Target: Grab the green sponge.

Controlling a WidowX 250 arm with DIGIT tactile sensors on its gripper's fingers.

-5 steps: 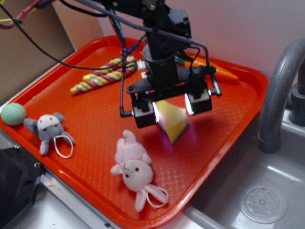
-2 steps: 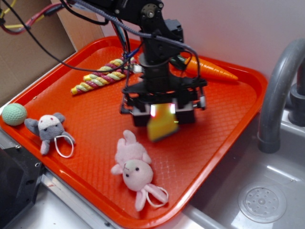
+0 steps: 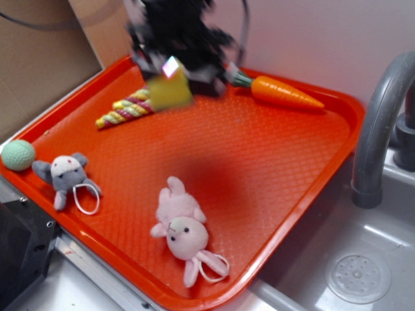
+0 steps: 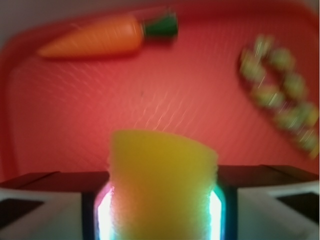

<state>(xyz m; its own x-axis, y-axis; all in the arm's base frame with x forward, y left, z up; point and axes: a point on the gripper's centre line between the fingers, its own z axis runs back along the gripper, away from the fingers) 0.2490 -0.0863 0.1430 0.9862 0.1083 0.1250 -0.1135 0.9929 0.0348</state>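
Big red tray (image 3: 311,162) beside a gray sink (image 3: 382,227), with toys lying on it: pink bunny (image 3: 183,230) near the front edge, little gray mouse (image 3: 65,175) at the left, pale green ball (image 3: 17,155) right by the left rim, orange carrot (image 3: 282,92) at the back, and a twisty striped rope toy (image 3: 130,109) near the back left. Up in the air above the rope toy, very blurry, the gripper (image 3: 170,74) squeezing the green sponge (image 3: 167,91), which looks yellow here and touches no part of the tray. From the wrist view, yellow foam (image 4: 162,185) pinched tight between the two glowing fingers (image 4: 102,215), carrot and rope toy far below. A moment ago, held low over the middle of the tray near the bunny; now lifted high and carried toward the back left corner. All the other toys in the same spots as before.
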